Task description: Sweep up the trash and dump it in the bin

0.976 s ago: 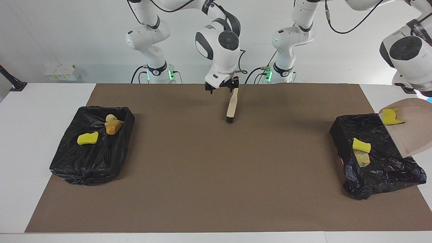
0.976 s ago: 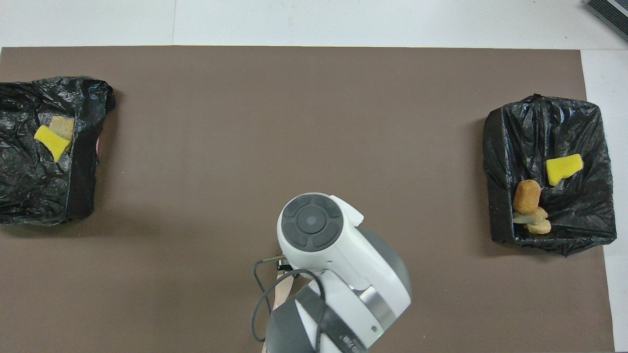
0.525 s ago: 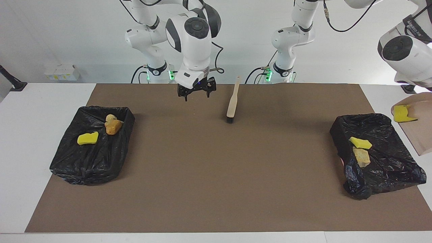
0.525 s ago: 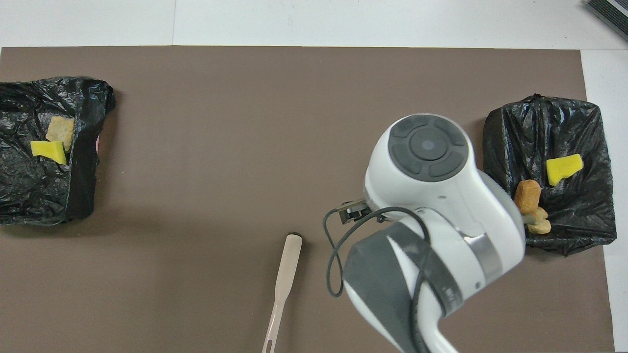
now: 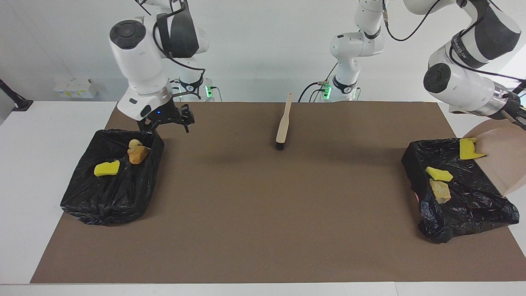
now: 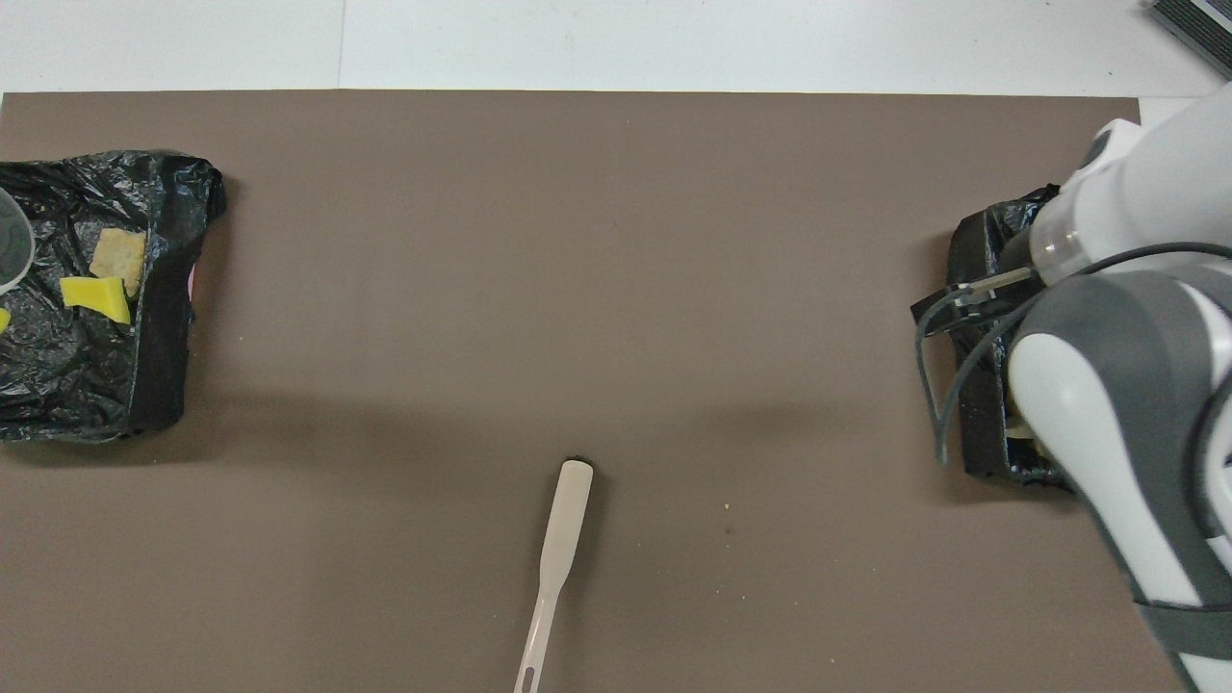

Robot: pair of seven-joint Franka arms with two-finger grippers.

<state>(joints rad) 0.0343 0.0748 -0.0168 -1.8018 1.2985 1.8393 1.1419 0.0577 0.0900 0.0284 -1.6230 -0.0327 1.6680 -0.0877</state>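
One yellow scrap [image 5: 471, 149] on dustpan [image 5: 499, 160], left gripper cropped, grip unclear; right gripper [image 5: 166, 121] released.

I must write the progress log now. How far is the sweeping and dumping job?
Nearly done. The mat shows only tiny crumbs, and the brush lies on it. Three scraps lie in the right arm's bin, two in the left arm's bin. The dustpan on the left arm, tilted over that bin, holds one yellow chunk to dump.

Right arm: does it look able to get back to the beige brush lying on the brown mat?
Probably yes. The beige brush lies alone on the brown mat with nothing around it, and the right gripper hangs empty over the near edge of the black-lined bin.
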